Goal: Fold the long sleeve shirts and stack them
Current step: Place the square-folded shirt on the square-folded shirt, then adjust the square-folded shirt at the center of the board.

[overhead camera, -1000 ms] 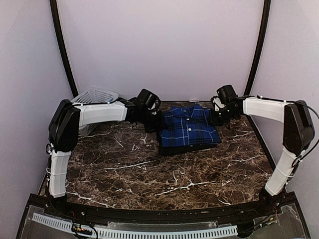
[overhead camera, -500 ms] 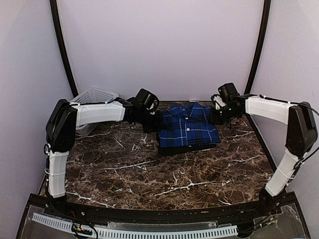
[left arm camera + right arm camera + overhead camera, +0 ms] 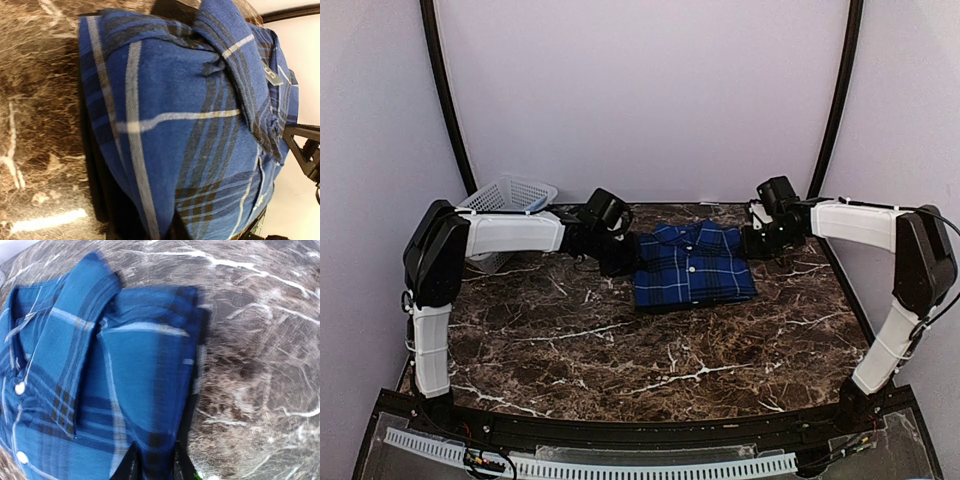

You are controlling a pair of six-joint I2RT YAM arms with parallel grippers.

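Right wrist — claw (image 3: 156,456) ajar astride shirt (image 3: 100,375)

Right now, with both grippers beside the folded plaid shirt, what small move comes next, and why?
Probably open the right gripper and back it off sideways: the plaid shirt already lies folded flat, and its edge sits between those fingers.

the plaid shirt (image 3: 692,268) has dropped flatter and the right hand (image 3: 155,466) has loosened.

Both arms are extended forward and bent inward at the elbows. The left hand (image 3: 624,262) is closed down; the right hand (image 3: 156,463) is held slightly parted.
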